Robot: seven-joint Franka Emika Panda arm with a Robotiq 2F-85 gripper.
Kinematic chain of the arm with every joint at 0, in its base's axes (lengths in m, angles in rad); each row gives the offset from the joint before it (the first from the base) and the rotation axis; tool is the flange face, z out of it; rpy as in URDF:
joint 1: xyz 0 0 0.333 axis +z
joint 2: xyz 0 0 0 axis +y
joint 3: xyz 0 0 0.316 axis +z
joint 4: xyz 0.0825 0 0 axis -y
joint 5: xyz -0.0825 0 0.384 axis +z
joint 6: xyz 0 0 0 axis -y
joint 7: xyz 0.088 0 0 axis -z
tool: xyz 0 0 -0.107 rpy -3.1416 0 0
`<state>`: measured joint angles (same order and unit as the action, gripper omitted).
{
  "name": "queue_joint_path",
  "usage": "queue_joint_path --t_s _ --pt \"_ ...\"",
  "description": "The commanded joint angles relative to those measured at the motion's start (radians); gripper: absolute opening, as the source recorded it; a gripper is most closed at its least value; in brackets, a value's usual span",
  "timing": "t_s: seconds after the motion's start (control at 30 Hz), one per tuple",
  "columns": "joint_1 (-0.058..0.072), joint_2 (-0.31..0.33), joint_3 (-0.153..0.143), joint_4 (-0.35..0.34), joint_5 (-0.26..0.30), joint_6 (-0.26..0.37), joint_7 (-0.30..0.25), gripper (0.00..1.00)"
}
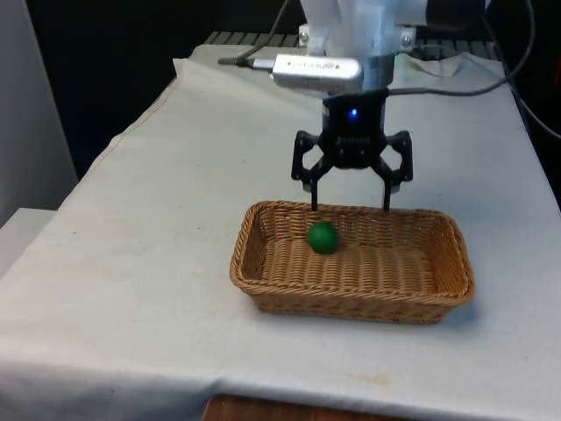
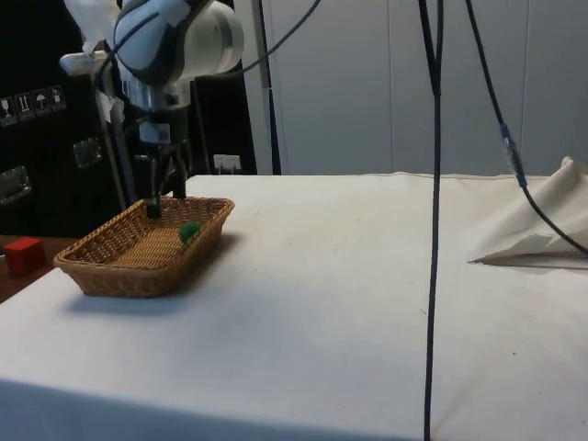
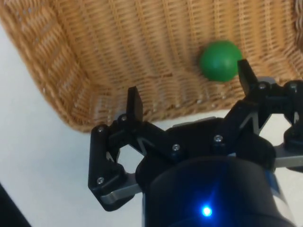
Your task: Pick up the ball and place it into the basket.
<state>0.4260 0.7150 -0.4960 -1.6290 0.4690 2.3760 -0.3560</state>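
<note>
We see the ball [image 1: 323,237] lying free on the basket [image 1: 263,289] floor, just below and in front of the gripper [image 1: 351,207]. The gripper hangs over the far rim, fingers spread wide and holding nothing. We judge the placing done; only pulling away remains.

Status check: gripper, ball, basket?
Gripper open, empty, above the basket's far rim. Ball lying free inside basket, near far wall. Nothing in the way.
</note>
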Motion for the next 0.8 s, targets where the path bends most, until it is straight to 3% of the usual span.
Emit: queue_joint_path --t_s 0.0,0.2,0.23,0.27,0.5,0.53,0.57,0.77 --pt "0.012 -0.023 -0.008 -0.025 -0.008 0.012 0.004 1.00" --pt "0.023 -0.100 -0.008 -0.088 -0.036 0.013 0.011 1.00" --pt "0.014 -0.095 0.000 -0.079 -0.031 0.003 0.004 1.00" --pt "0.025 -0.112 -0.008 -0.096 -0.041 0.012 0.012 1.00" --pt "0.038 -0.201 -0.009 -0.162 -0.075 0.010 0.019 1.00" --pt "0.027 -0.195 0.000 -0.153 -0.068 0.003 0.011 1.00" --pt "0.039 -0.214 -0.009 -0.170 -0.080 0.010 0.020 1.00" --pt "0.048 -0.299 -0.008 -0.237 -0.119 0.012 0.033 1.00"
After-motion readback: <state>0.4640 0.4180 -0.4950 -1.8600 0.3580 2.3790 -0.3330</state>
